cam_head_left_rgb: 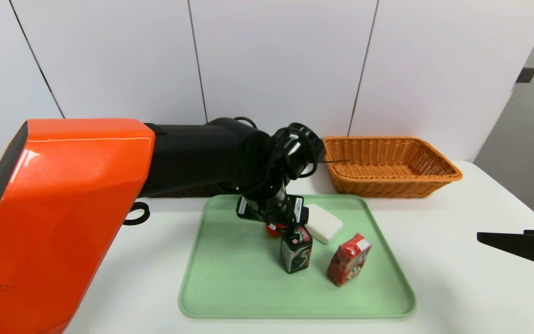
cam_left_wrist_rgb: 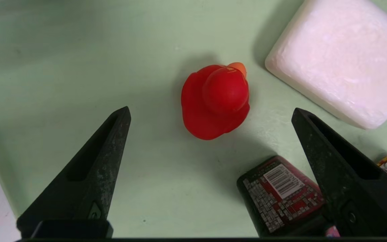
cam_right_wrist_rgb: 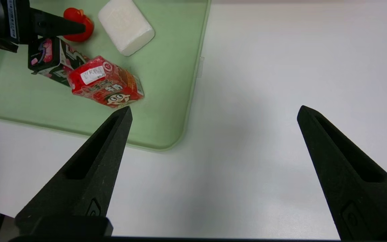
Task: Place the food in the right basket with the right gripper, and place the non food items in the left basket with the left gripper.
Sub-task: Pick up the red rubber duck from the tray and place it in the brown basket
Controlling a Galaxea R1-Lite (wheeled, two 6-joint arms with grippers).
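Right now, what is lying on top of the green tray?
On the green tray lie a red toy, a white block, a black carton and a red carton. The left gripper hangs over the toy, hiding most of it from the head view.

A pale green tray with rounded corners and a low raised rim lies on a white table, its long sides running left to right. The table stretches bare to the right of the tray. Behind the table stands a white wall of flat panels, split by 3 thin dark seams. At the far right a grey surface carries a small dark fitting.
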